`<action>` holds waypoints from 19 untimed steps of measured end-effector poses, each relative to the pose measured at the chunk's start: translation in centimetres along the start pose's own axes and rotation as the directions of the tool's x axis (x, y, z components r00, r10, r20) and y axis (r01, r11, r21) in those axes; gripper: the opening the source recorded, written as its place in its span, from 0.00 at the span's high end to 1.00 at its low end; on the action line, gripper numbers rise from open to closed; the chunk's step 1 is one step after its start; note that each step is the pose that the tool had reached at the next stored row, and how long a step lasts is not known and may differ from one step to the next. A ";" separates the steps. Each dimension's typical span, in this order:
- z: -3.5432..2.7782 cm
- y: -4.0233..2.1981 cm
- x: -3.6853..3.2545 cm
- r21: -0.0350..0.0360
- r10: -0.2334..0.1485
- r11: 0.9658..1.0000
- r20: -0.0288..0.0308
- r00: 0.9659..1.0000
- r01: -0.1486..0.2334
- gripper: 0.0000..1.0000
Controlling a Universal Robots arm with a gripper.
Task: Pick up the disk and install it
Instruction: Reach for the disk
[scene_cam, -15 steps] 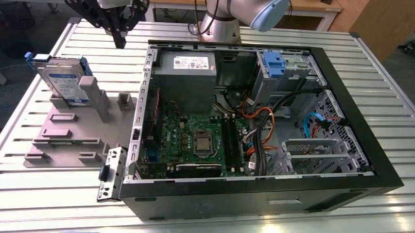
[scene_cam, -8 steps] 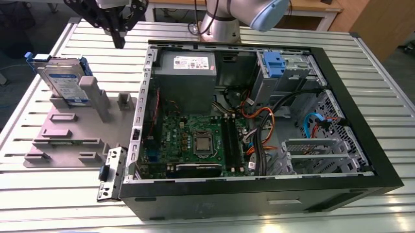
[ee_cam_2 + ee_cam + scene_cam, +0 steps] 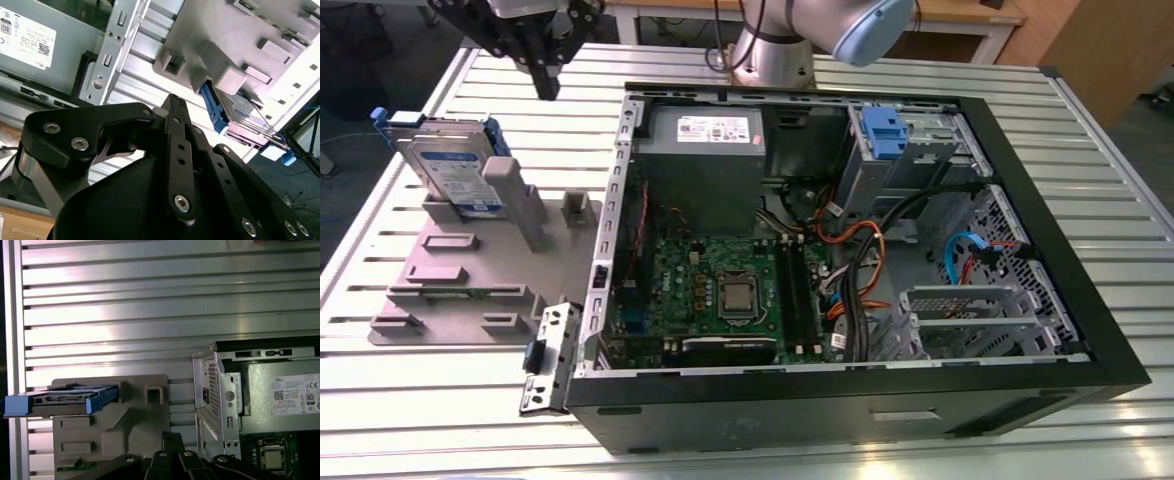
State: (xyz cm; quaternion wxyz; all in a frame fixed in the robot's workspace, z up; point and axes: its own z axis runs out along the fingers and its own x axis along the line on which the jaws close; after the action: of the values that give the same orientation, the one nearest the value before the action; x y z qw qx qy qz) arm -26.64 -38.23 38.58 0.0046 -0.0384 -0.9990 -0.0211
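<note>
The disk [image 3: 451, 170] is a silver drive with a blue-and-white label in a blue carrier. It stands on edge in a grey fixture [image 3: 454, 270] at the exterior view's left, beside the open computer case [image 3: 1019, 190]. My black gripper [image 3: 547, 88] hangs above the table beyond the disk, clear of it, fingers together and holding nothing. In the first wrist view the disk [image 3: 60, 400] appears edge-on in the fixture [image 3: 135, 420], with the gripper [image 3: 170, 437] a short way off. In the second wrist view the gripper [image 3: 173, 100] points toward the disk's blue carrier [image 3: 215, 107].
Inside the case are a grey power-supply box [image 3: 700, 150], a motherboard [image 3: 720, 290], cables and a drive bay with a blue tab [image 3: 883, 135]. A loose metal bracket [image 3: 547, 360] lies by the case's near corner. The slatted aluminium table [image 3: 427, 420] extends around everything.
</note>
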 end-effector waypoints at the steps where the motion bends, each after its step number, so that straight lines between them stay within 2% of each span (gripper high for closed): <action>1: 0.02 -0.02 0.23 0.000 0.000 1.000 0.000 1.000 0.000 0.89; 11: 0.23 -0.20 2.47 0.000 0.000 1.000 0.001 1.000 0.000 0.89; 19: 0.27 -0.22 2.73 0.000 0.000 1.000 0.001 1.000 0.000 0.89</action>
State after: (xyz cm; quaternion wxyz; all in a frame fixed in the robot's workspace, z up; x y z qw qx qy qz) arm -29.37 -38.23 38.34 0.0043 -0.0385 -0.9990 -0.0211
